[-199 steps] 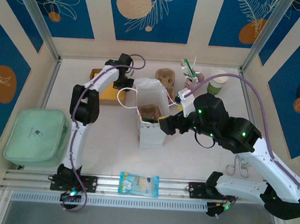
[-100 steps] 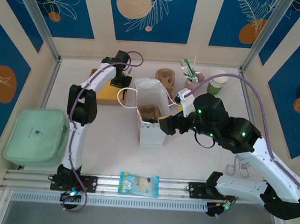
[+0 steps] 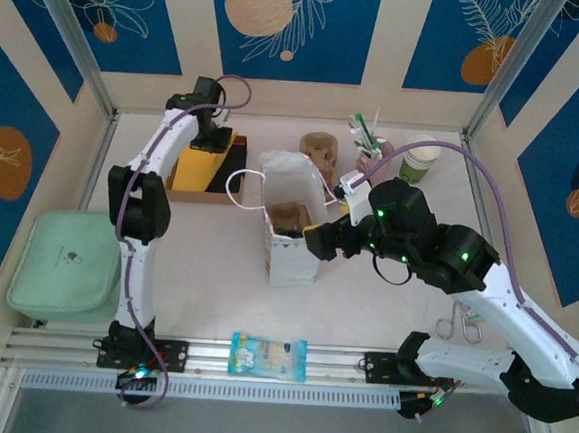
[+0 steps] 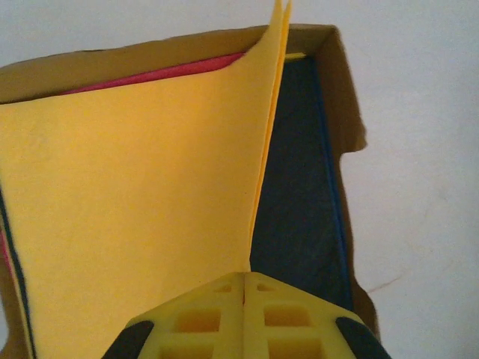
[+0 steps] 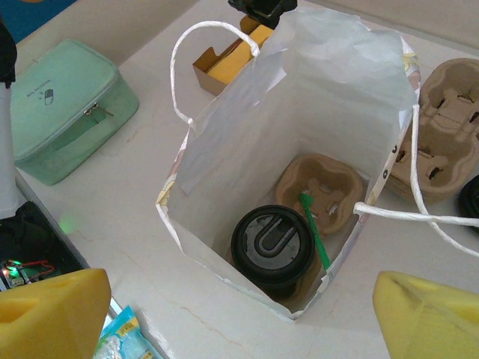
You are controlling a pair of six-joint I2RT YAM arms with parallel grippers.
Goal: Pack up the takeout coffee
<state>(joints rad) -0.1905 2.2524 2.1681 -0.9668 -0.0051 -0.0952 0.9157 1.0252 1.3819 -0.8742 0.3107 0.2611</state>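
Takeout coffee [image 3: 419, 159] beside pink utensil cup [image 3: 370, 163], beyond right gripper [image 5: 239, 310] wide over bag [image 5: 224, 172]; left gripper [image 4: 245, 280] tight on yellow sheet [image 4: 135, 194].

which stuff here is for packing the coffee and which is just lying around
For the job: paper cup, white bag, lidded cup and carrier inside it, yellow napkin.
Lying about: mint case, scissors, blue snack packet.

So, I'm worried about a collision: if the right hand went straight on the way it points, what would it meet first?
Probably the open white paper bag: the open right hand points into its mouth, so likely the black-lidded cup inside, though depth is unclear.
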